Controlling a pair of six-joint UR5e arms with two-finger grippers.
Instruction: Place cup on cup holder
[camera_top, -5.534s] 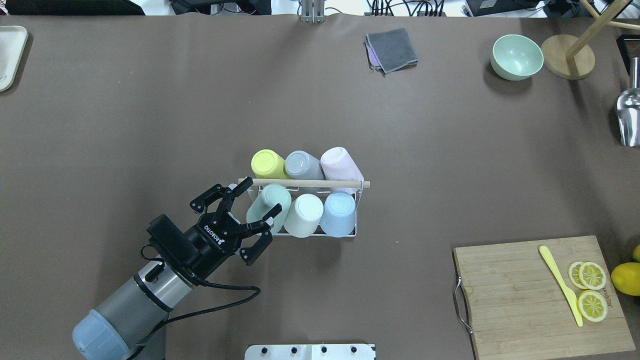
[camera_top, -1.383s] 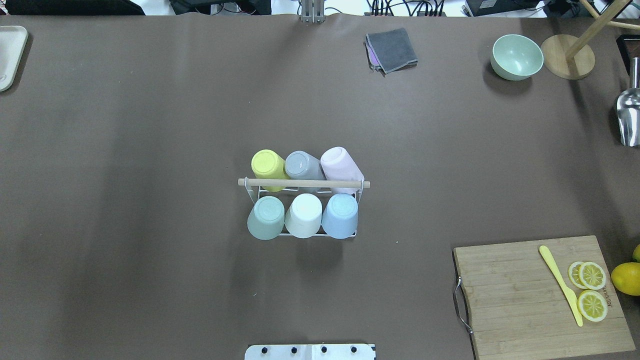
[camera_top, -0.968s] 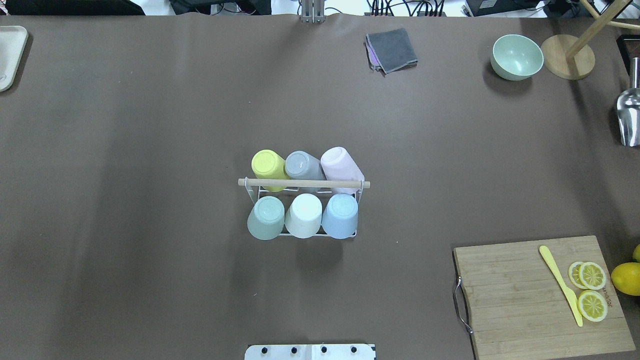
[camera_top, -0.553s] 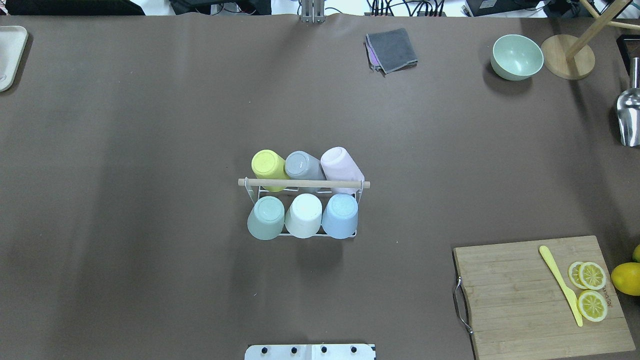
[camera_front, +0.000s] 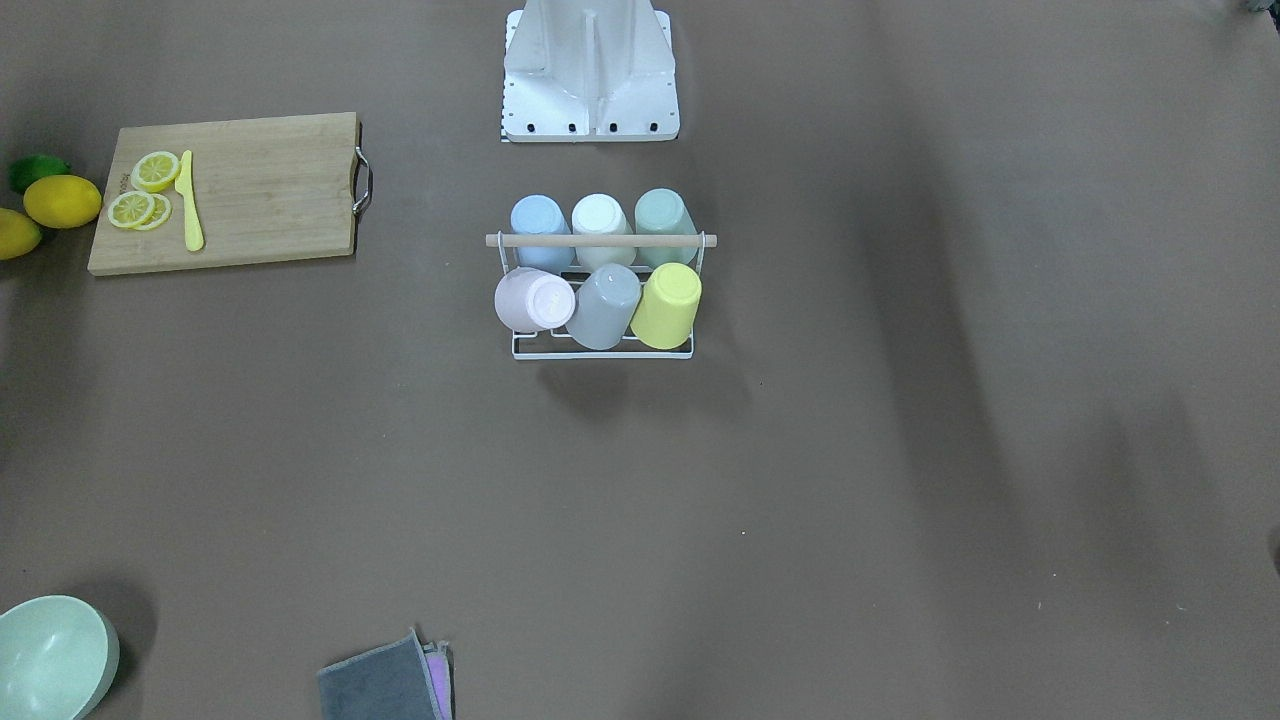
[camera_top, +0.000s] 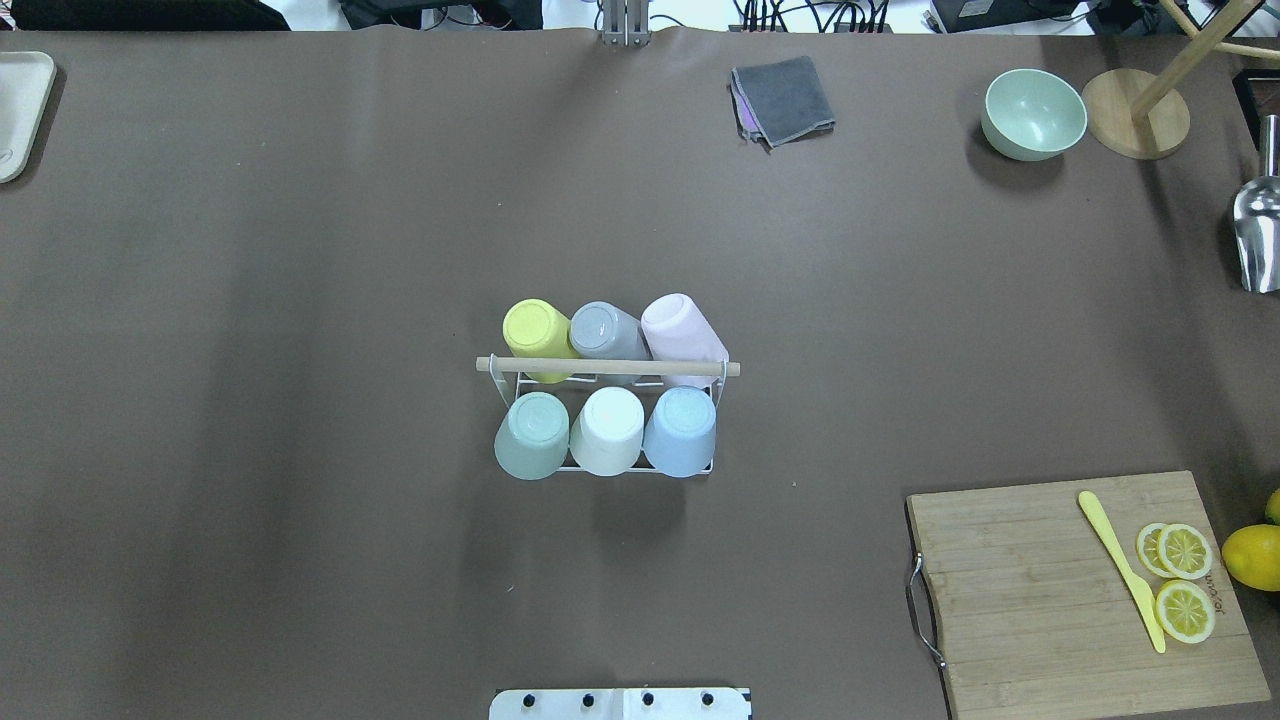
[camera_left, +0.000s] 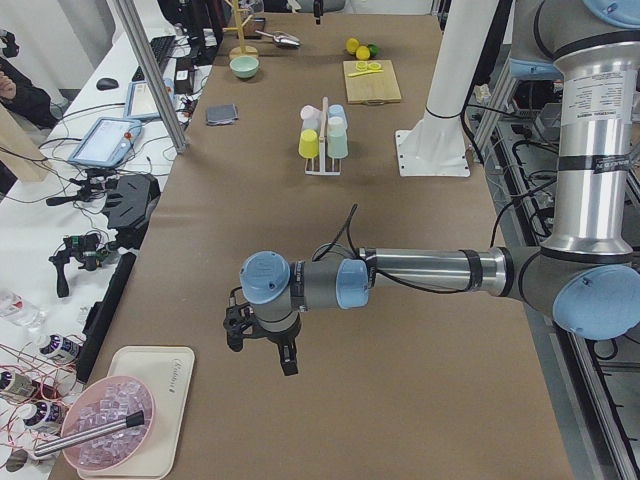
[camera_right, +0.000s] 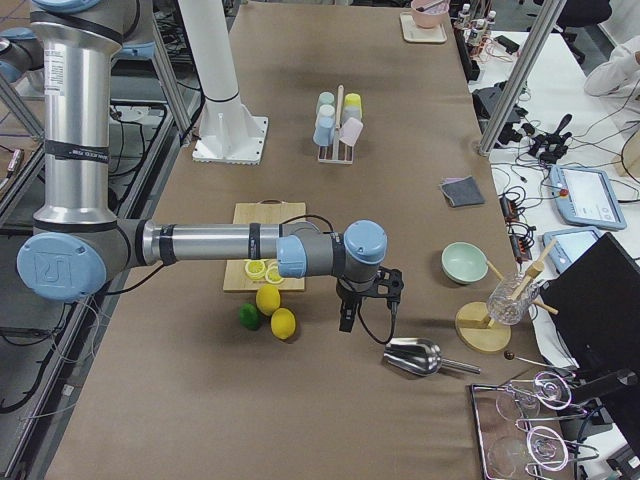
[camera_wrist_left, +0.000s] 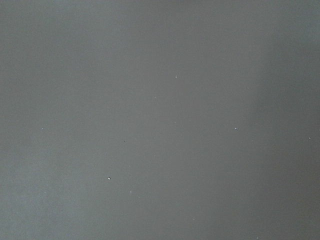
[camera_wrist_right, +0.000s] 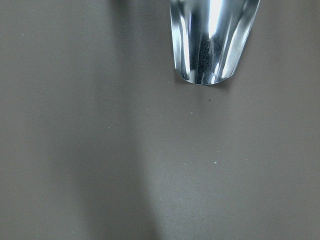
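The cup holder (camera_top: 608, 368) stood at centre frame on the tabletop (camera_top: 300, 300), six cups (camera_top: 611, 430) upturned on it and the pink cup (camera_top: 683, 328) leaning; placement looked complete, so you did best to leave it untouched, with the left end effector (camera_left: 262, 355) and right end effector (camera_right: 368, 305) well apart from it, both open.

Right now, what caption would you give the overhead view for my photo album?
Six upturned pastel cups fill the white wire cup holder in the middle of a brown table.

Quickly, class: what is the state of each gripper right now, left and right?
Left gripper: open; it shows only in a side view.
Right gripper: open.
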